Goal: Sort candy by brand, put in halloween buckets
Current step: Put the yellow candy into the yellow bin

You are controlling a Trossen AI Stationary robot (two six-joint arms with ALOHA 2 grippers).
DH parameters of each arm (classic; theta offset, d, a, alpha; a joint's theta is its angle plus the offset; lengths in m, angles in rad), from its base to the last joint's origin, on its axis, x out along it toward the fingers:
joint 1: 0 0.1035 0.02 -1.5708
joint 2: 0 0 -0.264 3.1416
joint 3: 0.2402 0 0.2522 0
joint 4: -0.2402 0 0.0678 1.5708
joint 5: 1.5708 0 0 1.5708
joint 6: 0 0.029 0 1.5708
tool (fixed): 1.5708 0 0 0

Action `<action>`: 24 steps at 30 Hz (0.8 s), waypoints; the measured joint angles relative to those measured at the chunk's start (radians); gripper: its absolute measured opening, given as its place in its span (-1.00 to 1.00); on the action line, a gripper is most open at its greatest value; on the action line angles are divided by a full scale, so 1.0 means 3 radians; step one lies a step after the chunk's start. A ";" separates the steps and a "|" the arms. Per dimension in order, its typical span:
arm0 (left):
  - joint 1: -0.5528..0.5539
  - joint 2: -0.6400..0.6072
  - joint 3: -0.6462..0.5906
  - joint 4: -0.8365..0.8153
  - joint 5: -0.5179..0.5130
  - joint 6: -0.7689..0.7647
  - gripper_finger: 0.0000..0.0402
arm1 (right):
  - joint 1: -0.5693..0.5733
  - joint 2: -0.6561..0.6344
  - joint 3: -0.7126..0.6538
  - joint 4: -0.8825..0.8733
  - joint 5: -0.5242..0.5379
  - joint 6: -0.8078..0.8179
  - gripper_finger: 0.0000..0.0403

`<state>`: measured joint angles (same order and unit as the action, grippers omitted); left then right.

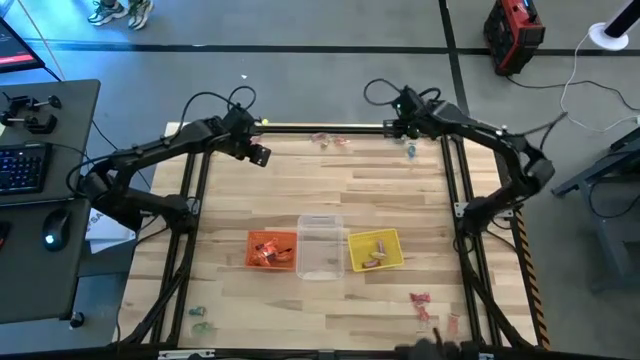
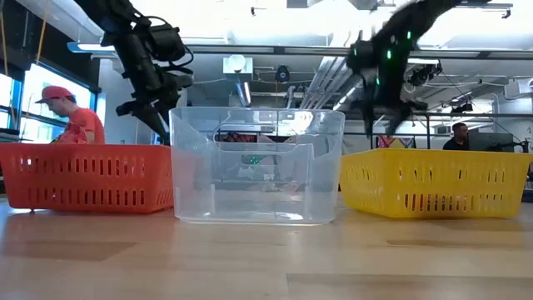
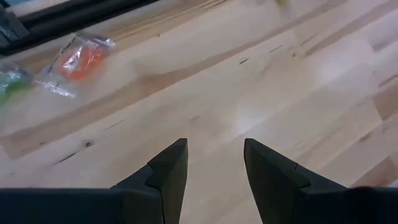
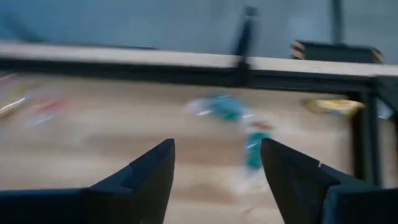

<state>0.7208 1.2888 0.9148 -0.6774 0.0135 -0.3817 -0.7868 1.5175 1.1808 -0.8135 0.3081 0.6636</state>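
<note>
Three square tubs sit in a row at the lower centre of the high view: an orange bucket (image 1: 271, 249) with red-orange sweets in it, a clear plastic bucket (image 1: 319, 246) in the middle, and a yellow bucket (image 1: 375, 250) holding a few pinkish pieces. All three are well apart from both grippers, which hang near the table's far edge in the upper part of that picture.

The left gripper (image 3: 214, 163) has its two dark fingers parted with bare wood between them and nothing in its grasp. In its wrist view an orange candy in a clear wrapper (image 3: 79, 59) lies at the upper left, well away from the fingertips, with a green one (image 3: 9, 81) just beside it at the frame's left edge. In the high view the left gripper (image 1: 259, 154) shows in the upper left of the table, the arm reaching in from the left side with its elbow folded back.

The right gripper (image 4: 216, 155) also stands open and empty. In its wrist view, teal-wrapped candies (image 4: 227, 107) lie just beyond and between the two fingertips, not touching them, and pinkish candy (image 4: 37, 104) is blurred at the left. In the high view the right gripper (image 1: 397, 126) sits at the upper centre-right by the table's far rail, the arm bent back toward the right edge.

More loose sweets lie at the lower right (image 1: 420, 298) and the lower left (image 1: 199, 318) of the table.
</note>
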 joint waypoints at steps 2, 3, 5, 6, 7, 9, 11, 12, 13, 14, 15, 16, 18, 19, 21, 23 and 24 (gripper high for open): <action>-0.0006 0.0000 -0.0009 0.0004 0.0004 0.0012 -0.27 | -0.0158 0.0139 -0.0040 0.0047 0.0071 0.0002 -0.01; -0.0006 0.0000 -0.0009 0.0030 0.0012 0.0046 -0.27 | -0.0226 0.0220 -0.0043 0.0069 0.0158 -0.0026 -0.10; -0.0008 0.0000 -0.0009 0.0117 0.0054 0.0097 -0.27 | -0.0371 0.0394 -0.0045 0.0084 0.0337 -0.0002 -0.38; -0.0008 0.0000 -0.0009 0.0161 0.0090 0.0113 -0.27 | -0.0451 0.0480 -0.0047 0.0096 0.0367 0.0031 -0.55; -0.0008 0.0000 -0.0008 0.0198 0.0125 0.0118 -0.27 | -0.0526 0.0566 -0.0048 0.0130 0.0364 0.0037 -0.74; -0.0008 0.0000 -0.0008 0.0256 0.0205 0.0118 -0.27 | -0.0641 0.0738 -0.0048 0.0146 0.0351 0.0031 -0.92; -0.0008 -0.0001 -0.0008 0.0265 0.0288 0.0117 -0.27 | -0.0697 0.0885 -0.0048 0.0034 0.0376 0.0169 -0.90; -0.0008 -0.0001 -0.0008 0.0246 0.0352 0.0117 -0.27 | -0.0721 0.0935 -0.0049 -0.0064 0.0433 0.0246 -0.91; -0.0008 -0.0001 -0.0008 0.0212 0.0432 0.0124 -0.27 | -0.0751 0.0970 -0.0049 -0.0149 0.0494 0.0292 -0.94; -0.0008 -0.0001 -0.0008 0.0164 0.0508 0.0154 -0.27 | -0.0782 0.0992 -0.0049 -0.0208 0.0572 0.0308 -0.97; -0.0008 -0.0001 -0.0008 0.0120 0.0565 0.0188 -0.27 | -0.0807 0.1005 -0.0049 -0.0227 0.0659 0.0306 -0.98; -0.0008 -0.0001 -0.0008 0.0089 0.0601 0.0230 -0.27 | -0.0828 0.1010 -0.0049 -0.0213 0.0740 0.0306 -0.98; -0.0010 -0.0001 -0.0008 0.0079 0.0618 0.0267 -0.27 | -0.0857 0.1009 -0.0049 -0.0126 0.0818 0.0338 -0.97; -0.0010 -0.0001 -0.0008 0.0087 0.0619 0.0270 -0.27 | -0.0868 0.1009 -0.0049 -0.0084 0.0828 0.0366 -0.98; -0.0009 -0.0001 -0.0008 0.0119 0.0619 0.0271 -0.27 | -0.0868 0.1012 -0.0050 -0.0013 0.0897 0.0409 -0.99; -0.0009 -0.0001 -0.0007 0.0145 0.0620 0.0313 -0.27 | -0.0896 0.1049 -0.0051 0.0086 0.0897 0.0392 -0.99; -0.0009 -0.0001 -0.0007 0.0152 0.0621 0.0342 -0.27 | -0.0914 0.1078 -0.0051 0.0077 0.0893 0.0388 -1.00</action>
<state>0.7181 1.2884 0.9127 -0.6318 0.1997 -0.2790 -1.0611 1.8409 1.1654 -0.7904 0.5761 0.7799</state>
